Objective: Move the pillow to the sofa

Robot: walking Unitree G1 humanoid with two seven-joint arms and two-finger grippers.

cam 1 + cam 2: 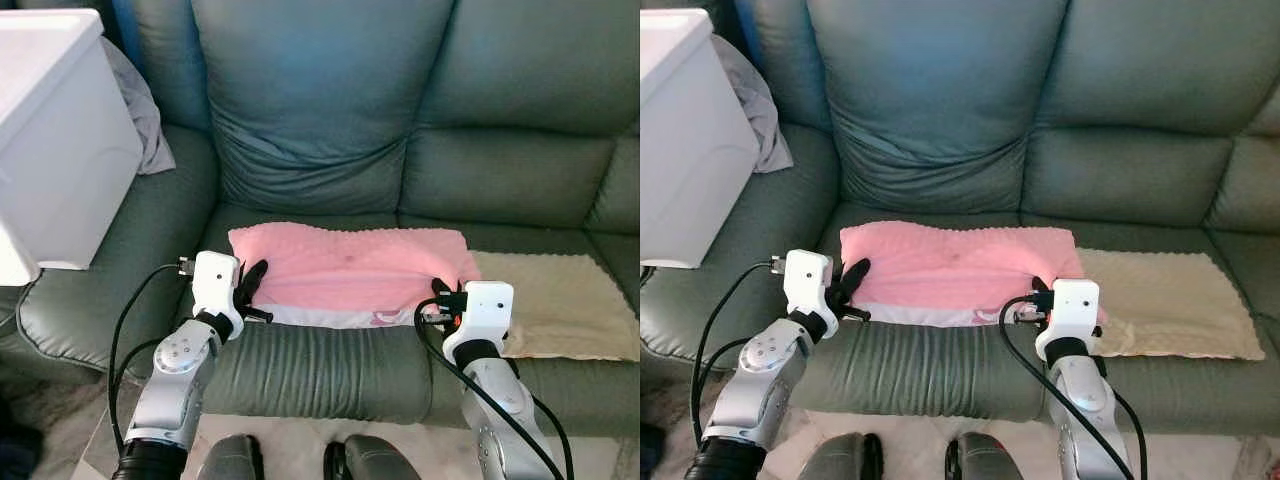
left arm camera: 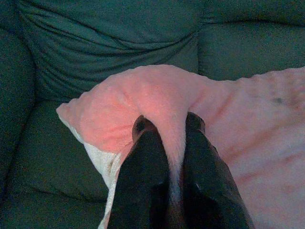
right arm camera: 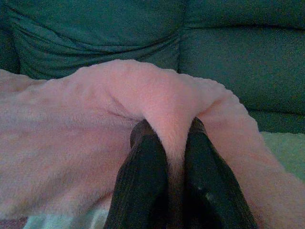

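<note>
Both tools pinch the pink pillow (image 1: 350, 270), left tool (image 1: 252, 288) and right tool (image 1: 441, 293) at its front corners; it is held above the sofa (image 1: 300, 370) seat. Lopsided release could drag it off the front edge

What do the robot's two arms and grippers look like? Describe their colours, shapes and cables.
Both arms are silver with rounded joints. Each wrist carries a white boxy block. Black cables loop from each block down along the arm. The left gripper and right gripper each have two long black fingers.
</note>
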